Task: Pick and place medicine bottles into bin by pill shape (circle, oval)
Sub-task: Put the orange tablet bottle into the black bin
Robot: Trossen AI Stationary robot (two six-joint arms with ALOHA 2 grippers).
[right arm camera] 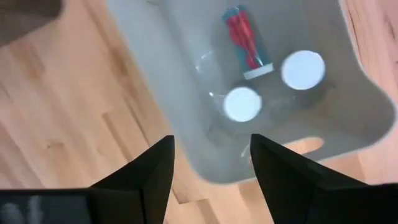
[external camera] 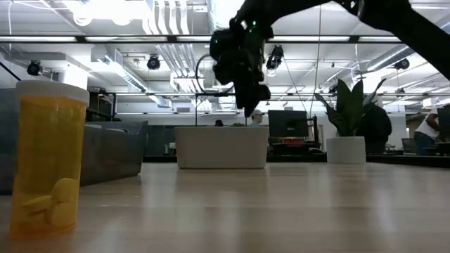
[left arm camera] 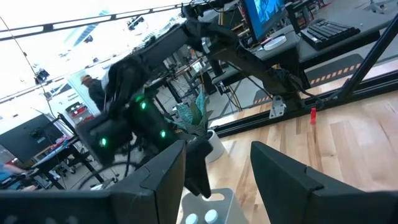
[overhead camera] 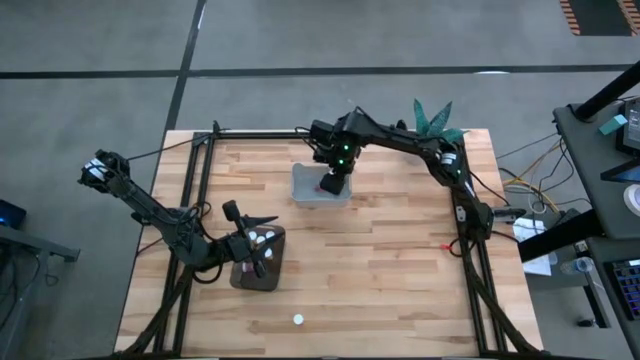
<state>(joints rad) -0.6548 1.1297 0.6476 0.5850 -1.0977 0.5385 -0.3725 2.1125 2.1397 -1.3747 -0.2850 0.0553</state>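
Seen from above, the right arm is reaching across the far half of the tabletop [overhead camera: 400, 260], and its pincer [overhead camera: 333, 182] is hovering over the pale bin [overhead camera: 305, 188] sitting toward twelve o'clock from the tabletop's middle. In the right wrist view the two dark fingers [right arm camera: 149, 171] are standing apart with nothing between them, so this pincer is open and empty. Below it, inside the pale bin [right arm camera: 155, 74], two bottles [right arm camera: 242, 104] are standing with their round white caps facing up, and a third bottle with red contents [right arm camera: 247, 38] is lying on its side just beside them.

The left arm is stretching in from nine o'clock, and its pincer [overhead camera: 250, 248] is hanging over the dark bin [overhead camera: 275, 272] at about half past eight from the tabletop's middle. White caps [overhead camera: 264, 238] are showing inside that bin. In the left wrist view this pincer's fingers [left arm camera: 286, 180] are partly open, holding nothing.

One more bottle [overhead camera: 298, 320] is standing alone near the six o'clock edge, well apart from both bins. In the low view it is showing up close as an amber bottle [external camera: 48, 158] with a white cap and pale oval pills at the bottom.
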